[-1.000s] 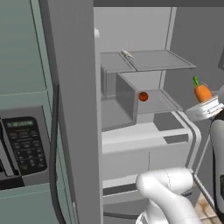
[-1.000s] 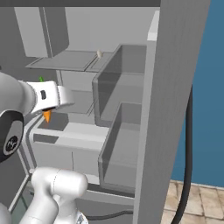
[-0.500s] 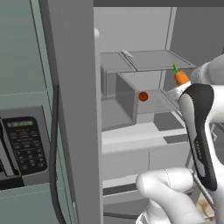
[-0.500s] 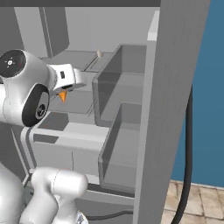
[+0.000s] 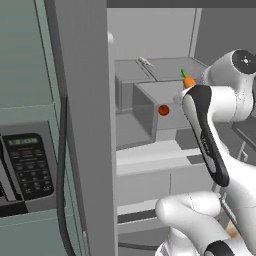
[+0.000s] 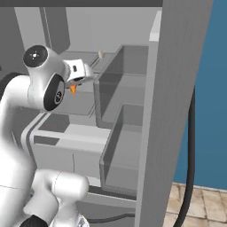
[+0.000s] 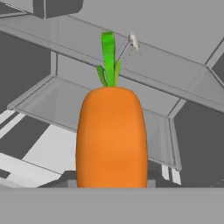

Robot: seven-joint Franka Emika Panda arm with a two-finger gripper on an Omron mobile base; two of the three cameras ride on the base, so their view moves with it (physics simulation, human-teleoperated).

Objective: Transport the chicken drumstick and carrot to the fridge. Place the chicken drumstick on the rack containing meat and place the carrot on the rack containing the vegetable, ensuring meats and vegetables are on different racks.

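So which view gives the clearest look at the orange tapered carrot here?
The hand view: the orange tapered carrot stands large and central, green tuft pointing toward the fridge shelves. The left base view shows it small beside the white arm; the right base view shows just an orange sliver.

Left and right base views look forward and down from behind the arm into the open fridge (image 5: 150,60), sharing its shelves from opposite sides. Hand view sits close behind the carrot (image 7: 111,135), facing the same shelves.

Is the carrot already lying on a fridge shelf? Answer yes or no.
No: in the left base view the carrot is held up in the air at the arm's end, in front of the fridge shelves.
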